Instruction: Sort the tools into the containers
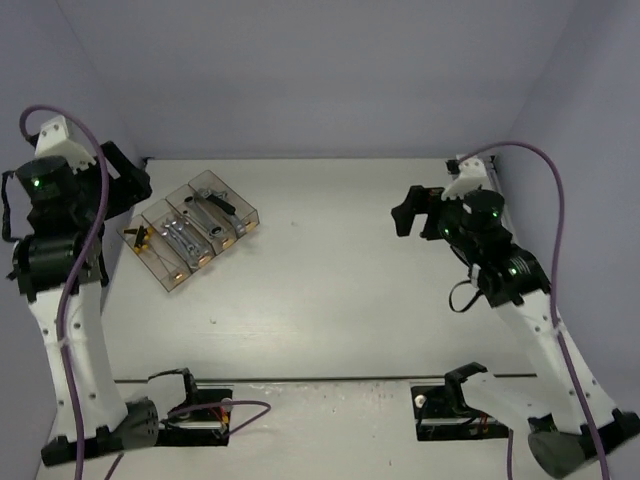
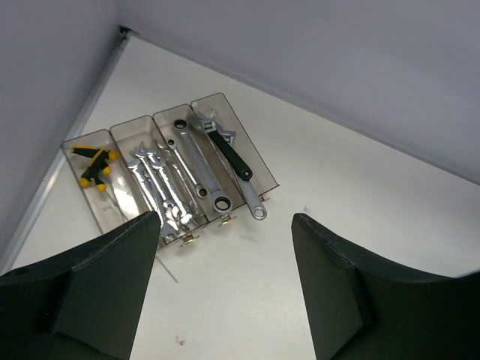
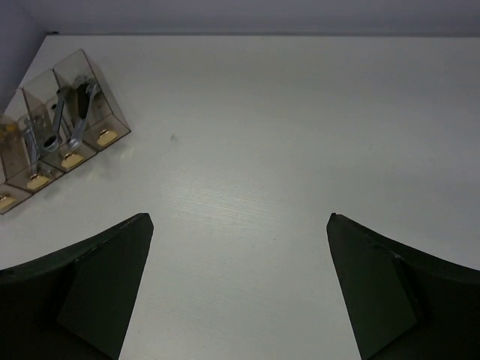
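Observation:
The containers (image 1: 192, 232), four joined clear smoky bins, lie at the table's far left. In the left wrist view the containers (image 2: 124, 131) hold a yellow-and-black tool (image 2: 94, 163), several silver wrenches (image 2: 159, 187), ratchet wrenches (image 2: 199, 171), and a black-handled adjustable wrench (image 2: 231, 156) beside a silver wrench (image 2: 251, 201) that pokes out over the end. My left gripper (image 2: 225, 221) is open and empty, raised above and beside the bins (image 1: 130, 182). My right gripper (image 3: 240, 217) is open and empty, high over the right side (image 1: 408, 213), far from the containers (image 3: 60, 112).
Walls close the table at the back and both sides. The arm bases (image 1: 190, 415) and cables sit at the near edge. A seam (image 1: 320, 380) runs across the table near the front. No loose tools show on the table.

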Controlling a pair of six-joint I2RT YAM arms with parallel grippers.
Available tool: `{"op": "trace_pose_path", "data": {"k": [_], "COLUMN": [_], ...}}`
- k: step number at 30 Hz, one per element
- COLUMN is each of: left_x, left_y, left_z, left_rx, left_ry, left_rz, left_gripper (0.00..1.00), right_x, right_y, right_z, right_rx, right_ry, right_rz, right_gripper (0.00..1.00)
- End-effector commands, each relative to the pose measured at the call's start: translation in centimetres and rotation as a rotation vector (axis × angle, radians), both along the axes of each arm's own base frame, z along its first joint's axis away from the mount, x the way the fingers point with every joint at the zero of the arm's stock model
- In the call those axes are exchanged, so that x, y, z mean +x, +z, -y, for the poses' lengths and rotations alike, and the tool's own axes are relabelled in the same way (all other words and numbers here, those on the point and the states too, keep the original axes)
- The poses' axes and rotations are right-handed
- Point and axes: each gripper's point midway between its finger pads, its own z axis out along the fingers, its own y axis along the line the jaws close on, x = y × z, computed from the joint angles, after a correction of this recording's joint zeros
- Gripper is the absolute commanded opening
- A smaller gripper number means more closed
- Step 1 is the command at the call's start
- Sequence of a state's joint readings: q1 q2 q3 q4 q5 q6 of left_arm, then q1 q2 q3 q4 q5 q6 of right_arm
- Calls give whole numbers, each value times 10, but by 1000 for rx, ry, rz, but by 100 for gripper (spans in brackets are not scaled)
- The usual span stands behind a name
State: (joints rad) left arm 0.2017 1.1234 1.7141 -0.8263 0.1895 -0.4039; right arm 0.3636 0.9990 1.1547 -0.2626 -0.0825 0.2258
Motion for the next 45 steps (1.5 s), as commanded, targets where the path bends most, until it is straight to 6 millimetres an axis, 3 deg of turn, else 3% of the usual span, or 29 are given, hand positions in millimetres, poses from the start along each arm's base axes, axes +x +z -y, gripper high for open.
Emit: {"op": "trace_pose_path", "data": {"k": [1, 3, 6, 8, 10, 16, 24, 35, 45], "left_x": [-65, -76, -103, -114, -131, -157, -181, -180, -182], "left_y": [9, -9, -32, -57, -66, -93, -102, -110, -110], "left_z": [5, 1, -4, -12, -14, -16, -18, -12, -14], "left_rx": [117, 146, 146, 156, 165, 154, 158, 151, 153], "left_ry": [14, 43, 101, 149, 176, 205, 229, 193, 207], "left_rz": [46, 13, 20, -16, 2, -20, -41, -49, -45], "left_gripper": [68, 69, 68, 69, 69, 73, 74, 75, 81], "right_x": [-29, -47, -65, -78, -86, -106, -117, -114, -117], "right_y": [48, 60, 69, 74, 76, 69, 54, 39, 44], "right_z": [55, 77, 94, 104, 105, 99, 102, 109, 103], "right_rx": [-23, -29, -57, -63, -62, -60, -23, -29, 2], "right_ry": [-208, -293, -345, -373, -366, -274, -280, -330, -299], "right_rz": [171, 218, 262, 291, 309, 340, 340, 310, 314], "right_gripper": [100, 100, 100, 100, 100, 100, 100, 100, 100]}}
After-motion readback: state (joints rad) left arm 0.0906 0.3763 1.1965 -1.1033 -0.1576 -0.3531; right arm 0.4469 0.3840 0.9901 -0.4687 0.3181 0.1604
